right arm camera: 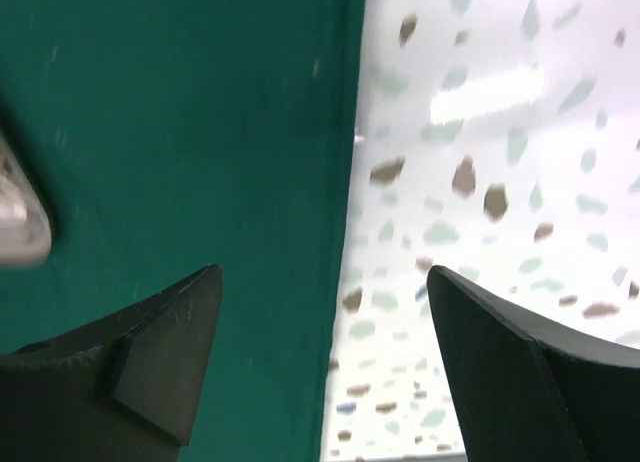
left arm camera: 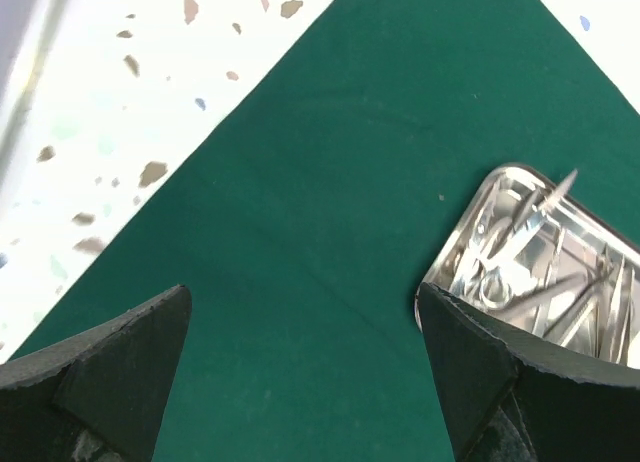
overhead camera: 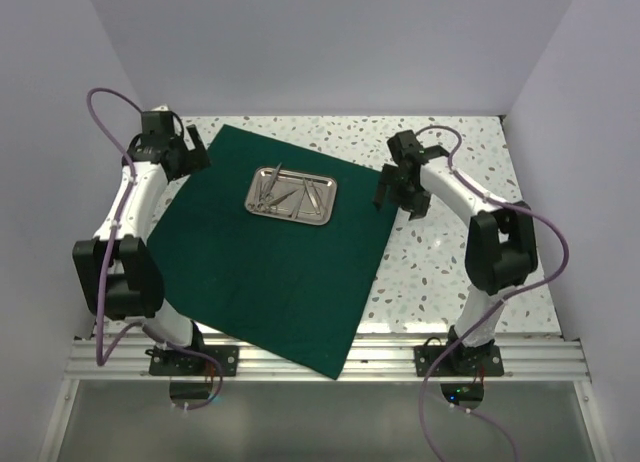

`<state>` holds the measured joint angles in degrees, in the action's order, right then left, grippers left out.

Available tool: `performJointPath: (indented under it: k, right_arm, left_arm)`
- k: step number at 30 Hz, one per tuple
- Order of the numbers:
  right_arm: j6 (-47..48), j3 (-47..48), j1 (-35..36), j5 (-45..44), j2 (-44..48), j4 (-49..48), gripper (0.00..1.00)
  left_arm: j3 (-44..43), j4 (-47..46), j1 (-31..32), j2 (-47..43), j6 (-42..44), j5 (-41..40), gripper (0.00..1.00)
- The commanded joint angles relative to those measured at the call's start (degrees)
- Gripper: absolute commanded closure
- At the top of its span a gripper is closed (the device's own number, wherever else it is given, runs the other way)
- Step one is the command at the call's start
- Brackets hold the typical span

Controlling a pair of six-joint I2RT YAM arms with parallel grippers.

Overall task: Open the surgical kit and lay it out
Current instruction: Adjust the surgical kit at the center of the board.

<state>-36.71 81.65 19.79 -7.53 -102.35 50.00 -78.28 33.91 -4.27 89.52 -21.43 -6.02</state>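
The dark green cloth wrap (overhead camera: 270, 272) lies spread flat on the table. A small shiny steel tray (overhead camera: 291, 195) sits on its far half, with several thin steel instruments (overhead camera: 283, 192) piled inside. My left gripper (overhead camera: 196, 154) hovers open and empty over the cloth's far left corner; in the left wrist view (left arm camera: 305, 312) the cloth (left arm camera: 330, 232) shows between the fingers, and the tray (left arm camera: 535, 267) lies at the right. My right gripper (overhead camera: 383, 190) hovers open and empty over the cloth's right edge; in the right wrist view (right arm camera: 322, 282) that cloth edge (right arm camera: 345, 232) runs between the fingers.
The table top (overhead camera: 470, 152) is white speckled terrazzo, bare to the right of the cloth. The cloth's near corner (overhead camera: 335, 367) hangs over the metal rail (overhead camera: 520, 357) at the front edge. Grey walls close in the back and both sides.
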Motion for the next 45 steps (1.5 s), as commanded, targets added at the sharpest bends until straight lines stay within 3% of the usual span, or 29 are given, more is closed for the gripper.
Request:
performJointPath:
  k: [1,3,10,12,17,23,28,31,36,37,39,40,45]
  right_arm:
    - [0.8,5.8,-2.3,-1.9,-5.6,0.4,0.18]
    - [1.5,9.7,-3.1,-2.0,-10.1,0.0,0.21]
    - [3.5,22.4,-3.5,-3.9,-22.8,2.8,0.48]
    - [4.1,24.5,-4.1,-4.1,-25.0,3.1,0.48]
    - [5.5,28.3,-5.2,-4.7,-29.0,6.3,0.48]
    - [5.5,25.0,-6.5,-6.1,-27.8,6.2,0.47]
    - [6.4,22.2,-8.1,-3.4,-26.9,4.9,0.24]
    - [7.1,20.6,-8.4,-2.6,-26.2,3.4,0.23]
    - [6.3,21.5,-8.4,1.0,-29.5,1.6,0.43]
    - [6.2,21.9,-8.4,2.6,-30.9,0.5,0.62]
    - [6.1,24.3,-8.4,2.7,-32.6,0.4,0.81]
    - [6.0,25.6,-8.4,2.6,-33.7,1.1,1.0]
    - [6.0,39.0,-9.4,1.1,-40.6,4.8,1.0]
  left_arm:
    - [-3.5,-4.2,-0.1,5.4,-0.2,5.5,0.01]
    - [-4.1,-3.8,-0.1,7.4,-1.3,5.8,0.01]
    - [-5.7,-2.9,-0.1,9.8,-1.6,7.9,0.01]
    - [-5.5,-2.4,-0.1,9.8,-1.2,7.0,0.01]
    - [-5.8,-1.6,-0.1,8.2,-0.5,6.2,0.01]
    - [-4.9,-0.8,-0.1,8.0,-0.8,4.4,0.01]
    - [-5.0,-0.2,0.1,8.8,-1.9,5.3,0.01]
    - [-6.6,0.3,0.1,10.1,-2.3,5.7,0.01]
    - [-11.4,2.8,0.8,12.7,-1.9,5.1,0.0]
    - [-12.2,3.3,0.7,13.0,-1.8,4.9,0.0]
    - [-13.6,4.3,0.8,13.2,-1.7,4.3,0.01]
    - [-13.7,4.6,0.7,13.2,-1.6,4.1,0.0]
    - [-12.7,5.4,0.8,12.0,-1.3,2.4,0.01]
